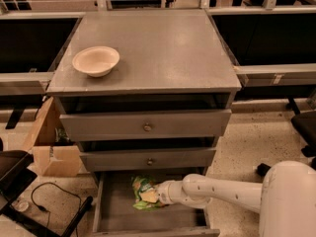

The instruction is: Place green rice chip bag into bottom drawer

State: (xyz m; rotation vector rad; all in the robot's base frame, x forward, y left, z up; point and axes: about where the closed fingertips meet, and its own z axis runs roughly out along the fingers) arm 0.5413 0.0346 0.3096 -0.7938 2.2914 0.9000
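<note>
Green rice chip bag (141, 186) inside bottom drawer (116, 216), rear-ctr; gripper fingers (156, 195) clamped on it, reaching from rt.

Warm overhead light falls evenly on the cabinet top (163, 48); you see a soft sheen toward 12 o'clock. The bowl (96, 60) casts only a faint shadow at its base. Deep shadow fills the gaps above the drawer fronts. At 6 o'clock the gripper (152, 196) sits in the dim bottom drawer (113, 216), against the bag (142, 187); the white arm (222, 194) reads brightest.
</note>
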